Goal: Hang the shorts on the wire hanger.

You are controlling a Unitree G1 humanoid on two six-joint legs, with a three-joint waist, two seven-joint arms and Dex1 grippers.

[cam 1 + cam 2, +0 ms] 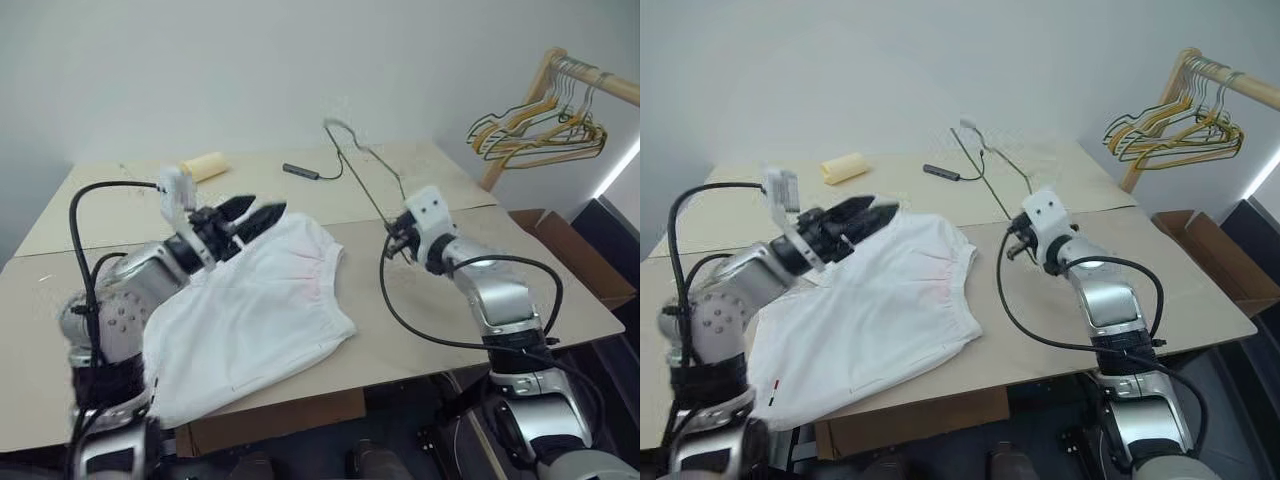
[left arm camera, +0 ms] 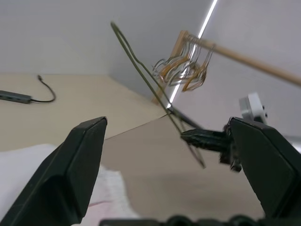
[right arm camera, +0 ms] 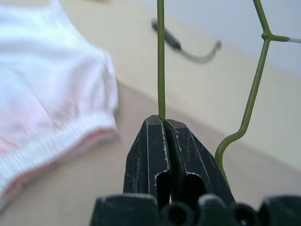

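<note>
The shorts [image 1: 880, 300] are white, with a faint pink-red tinge near the gathered waistband and a small black-and-red mark at one hem. The hanger [image 3: 161, 56] is thin olive-grey wire, pinched by the black right end effector [image 3: 164, 123]; the left end effector [image 2: 169, 160] is black too. The tabletop [image 1: 520, 290] is plain beige, carrying a pale yellow roll [image 1: 203, 166] and a dark cable [image 1: 312, 173], near yellow-and-grey hangers [image 1: 540, 125] on a wooden rail [image 1: 600, 80].

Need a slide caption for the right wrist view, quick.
Right end effector shut on the wire hanger, the shorts lying on the table.
</note>
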